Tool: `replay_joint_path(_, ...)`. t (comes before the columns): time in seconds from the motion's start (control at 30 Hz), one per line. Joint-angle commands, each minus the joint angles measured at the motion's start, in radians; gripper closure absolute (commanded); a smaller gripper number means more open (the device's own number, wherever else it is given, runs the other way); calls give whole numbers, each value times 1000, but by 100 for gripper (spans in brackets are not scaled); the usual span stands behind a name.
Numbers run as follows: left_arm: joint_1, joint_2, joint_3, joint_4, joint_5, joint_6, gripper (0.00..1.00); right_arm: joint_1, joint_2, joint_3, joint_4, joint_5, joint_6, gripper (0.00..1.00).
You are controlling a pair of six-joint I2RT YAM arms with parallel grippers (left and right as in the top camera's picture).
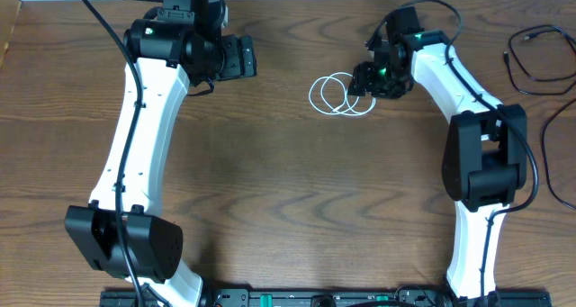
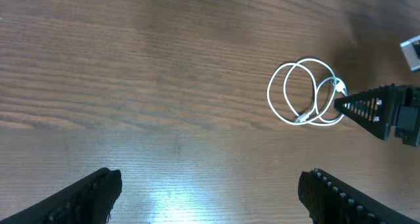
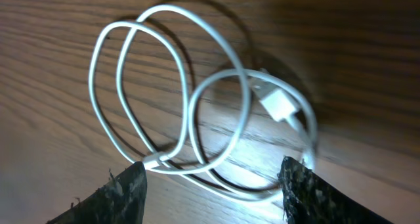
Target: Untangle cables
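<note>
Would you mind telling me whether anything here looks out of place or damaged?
Nothing stands out. The white cable lies in overlapping loops close to the open right gripper, as the task expects; no damage shows.

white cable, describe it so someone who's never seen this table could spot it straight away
On the wooden table, look at the far side, just off the right gripper. The white cable lies there in overlapping loops. It is the only white one; the black cables lie at the table's right edge.
</note>
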Motion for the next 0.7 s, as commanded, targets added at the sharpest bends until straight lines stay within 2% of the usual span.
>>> replay_joint_path(0.0,2,9,-5,-3,-14,6,9,2,49,0,13,-89,10,39)
replay_joint_path(0.43,2,9,-5,-13,-13,6,9,9,173,-1,58,-204,37,44)
replay_joint_path(0.57,2,9,-9,-22,-13,6,9,21,217,-1,92,-138,52,49)
replay_joint_path(0.67,2,9,-20,-21,-13,6,9,56,248,-1,127,43,106,51)
